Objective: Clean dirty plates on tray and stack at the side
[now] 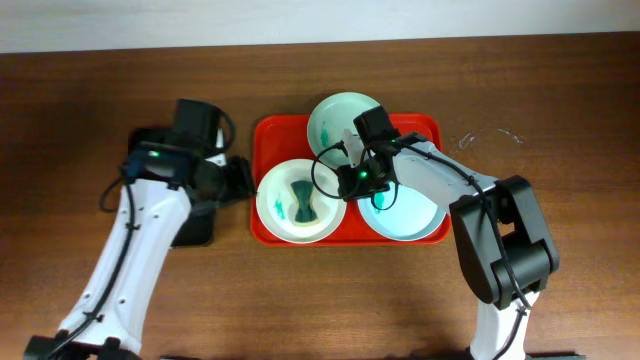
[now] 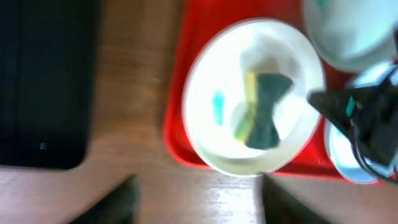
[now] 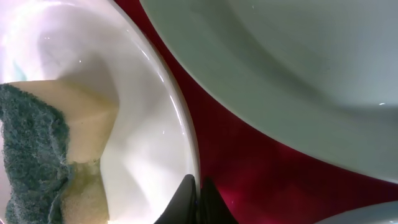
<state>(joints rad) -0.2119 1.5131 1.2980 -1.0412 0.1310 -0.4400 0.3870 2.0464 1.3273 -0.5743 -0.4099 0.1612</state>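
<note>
1. Right gripper [image 3: 196, 202]: tips pressed together at the white plate [image 1: 272, 200] rim, bottom centre; I can't tell if the rim is pinched.
2. Left gripper [image 2: 199, 205]: fingers spread, left of that plate.
3. Mint plate [image 1: 335, 115] and blue plate [image 1: 412, 222] share the red tray [image 1: 268, 135].

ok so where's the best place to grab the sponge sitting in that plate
Pinch the sponge across its narrow middle, coming straight down from above. It lies flat near the centre of the front-left plate, whose raised rim would likely block a sideways approach. The sponge looks waisted at that point, which probably gives the shortest span to close on.
</note>
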